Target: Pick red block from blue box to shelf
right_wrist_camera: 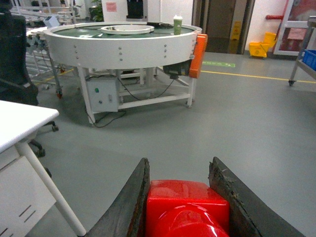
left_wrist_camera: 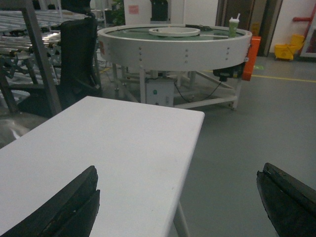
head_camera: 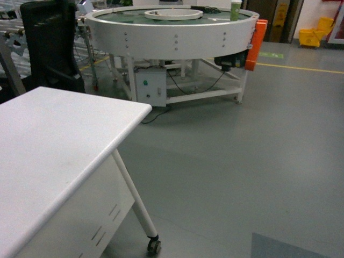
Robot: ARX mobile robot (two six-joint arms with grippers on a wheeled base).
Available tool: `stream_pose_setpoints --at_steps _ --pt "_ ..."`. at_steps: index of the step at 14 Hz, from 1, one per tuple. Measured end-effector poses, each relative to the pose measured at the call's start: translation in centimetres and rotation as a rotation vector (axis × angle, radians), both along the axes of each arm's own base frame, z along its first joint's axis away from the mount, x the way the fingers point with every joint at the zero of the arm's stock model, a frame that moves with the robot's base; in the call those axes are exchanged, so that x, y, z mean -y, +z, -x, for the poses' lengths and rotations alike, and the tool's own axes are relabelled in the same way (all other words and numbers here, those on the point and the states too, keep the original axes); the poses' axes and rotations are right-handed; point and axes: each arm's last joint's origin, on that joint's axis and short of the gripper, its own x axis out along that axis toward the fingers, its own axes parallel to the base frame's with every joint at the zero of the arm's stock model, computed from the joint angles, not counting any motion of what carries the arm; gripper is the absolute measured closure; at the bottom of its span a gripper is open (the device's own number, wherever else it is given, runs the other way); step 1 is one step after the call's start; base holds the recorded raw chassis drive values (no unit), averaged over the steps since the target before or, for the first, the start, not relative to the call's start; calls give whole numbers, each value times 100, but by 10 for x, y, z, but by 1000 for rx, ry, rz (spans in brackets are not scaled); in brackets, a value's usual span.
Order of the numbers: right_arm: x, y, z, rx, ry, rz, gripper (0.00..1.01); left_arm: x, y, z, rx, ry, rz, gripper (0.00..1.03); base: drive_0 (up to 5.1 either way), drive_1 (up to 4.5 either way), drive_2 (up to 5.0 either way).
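My right gripper (right_wrist_camera: 179,160) is shut on the red block (right_wrist_camera: 187,207), a glossy red brick pinched between both dark fingers, held above grey floor. My left gripper (left_wrist_camera: 178,173) is open with nothing between its fingers, over the right edge of a white table (left_wrist_camera: 113,143). A shiny steel rack of posts and rails, the shelf (left_wrist_camera: 29,44), stands at the far left behind the table, and part of it shows in the head view (head_camera: 8,37). The blue box is at the far right of my right wrist view. Neither gripper shows in the head view.
The white table (head_camera: 54,140) stands on a caster (head_camera: 154,246) at the left. Ahead is a round white conveyor (head_camera: 172,32) with a green cup (head_camera: 235,9), and a black chair (head_camera: 48,43) beside it. A yellow mop bucket (head_camera: 314,33) sits far right.
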Motion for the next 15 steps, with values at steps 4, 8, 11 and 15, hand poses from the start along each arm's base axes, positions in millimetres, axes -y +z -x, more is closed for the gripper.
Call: stream_pose_setpoints --at_steps 4,8,11,15 --pt "0 0 0 0 0 0 72 0 0 0 0 0 0 5 -156 -156 -156" --pt "0 0 0 0 0 0 72 0 0 0 0 0 0 5 -155 -155 -155" --pt "0 0 0 0 0 0 72 0 0 0 0 0 0 5 -148 -148 -148" --pt "0 0 0 0 0 0 72 0 0 0 0 0 0 5 -136 -136 -136"
